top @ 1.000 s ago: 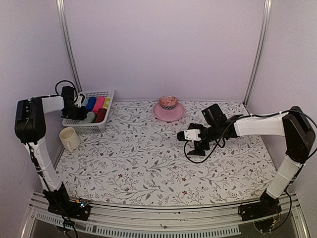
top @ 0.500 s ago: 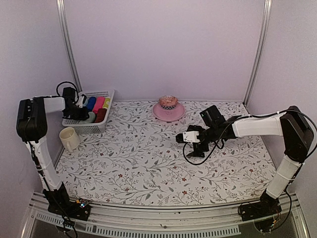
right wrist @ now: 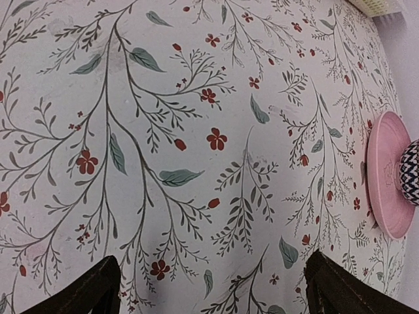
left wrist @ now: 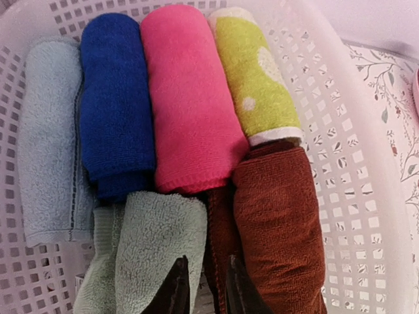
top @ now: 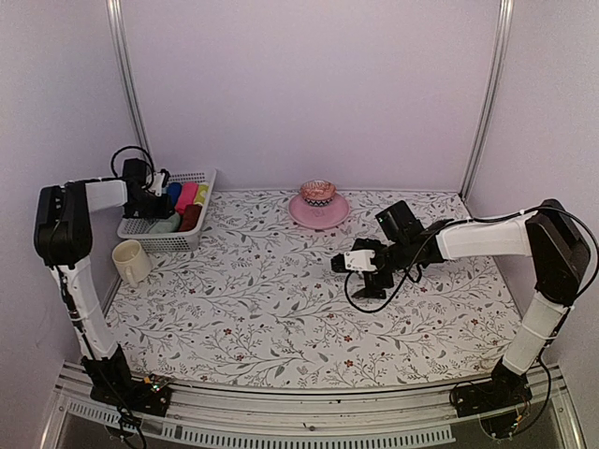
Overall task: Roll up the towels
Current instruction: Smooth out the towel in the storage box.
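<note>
We judge the rolling finished: the red-brown towel (left wrist: 278, 222) and the green towel (left wrist: 160, 242) lie in the basket (left wrist: 366, 196), the left end effector (left wrist: 206, 275) narrow between them; whether it holds one we cannot tell. Next, we lift out without dragging a towel

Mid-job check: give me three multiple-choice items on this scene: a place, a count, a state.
1. Where do the rolled towels lie? A flat on the table cover; B in the white basket; C in the right gripper.
2. How many rolls are there? A four; B six; C eight.
3. The right gripper is: A open, empty; B shut on a towel; C shut on the basket.
B, mesh walls surround them in the left wrist view; B, six rolls count there; A, its fingers stand wide apart over bare table cover.
</note>
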{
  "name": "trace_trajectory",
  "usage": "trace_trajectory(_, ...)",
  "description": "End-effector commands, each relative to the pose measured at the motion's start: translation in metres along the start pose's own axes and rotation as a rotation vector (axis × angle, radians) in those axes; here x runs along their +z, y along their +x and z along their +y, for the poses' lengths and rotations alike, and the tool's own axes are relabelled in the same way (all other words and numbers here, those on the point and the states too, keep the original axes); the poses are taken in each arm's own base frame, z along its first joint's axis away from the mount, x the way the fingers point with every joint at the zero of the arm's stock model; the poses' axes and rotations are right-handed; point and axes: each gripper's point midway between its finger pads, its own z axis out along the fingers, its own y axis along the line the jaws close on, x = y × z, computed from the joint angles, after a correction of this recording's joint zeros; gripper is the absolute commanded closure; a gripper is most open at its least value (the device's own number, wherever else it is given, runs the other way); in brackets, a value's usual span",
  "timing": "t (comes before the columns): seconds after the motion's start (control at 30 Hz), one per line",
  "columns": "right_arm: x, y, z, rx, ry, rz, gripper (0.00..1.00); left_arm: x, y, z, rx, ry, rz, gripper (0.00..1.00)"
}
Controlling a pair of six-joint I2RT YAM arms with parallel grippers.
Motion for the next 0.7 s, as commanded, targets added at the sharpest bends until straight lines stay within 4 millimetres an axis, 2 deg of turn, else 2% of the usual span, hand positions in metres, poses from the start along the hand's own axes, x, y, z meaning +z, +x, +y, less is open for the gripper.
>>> trace_trajectory(0.0,0.004,-0.003,-0.003,-0.009,0.000,0.001,0.01,0.014,0.004,0.002,0.026,-0.019,0.013,0.79)
trace_trajectory(0.17,0.004,-0.003,-0.003,-0.009,0.000,0.002,0.01,0.025,0.014,0.004,0.028,-0.021,0.045,0.79)
trace_trajectory(0.33,0.004,-0.003,-0.002,-0.009,-0.003,0.003,0.01,0.028,0.022,0.018,0.024,-0.096,0.068,0.79)
trace_trajectory(0.67,0.005,-0.002,-0.001,-0.011,-0.007,0.002,0.01,0.018,0.024,0.041,0.001,-0.181,0.039,0.80)
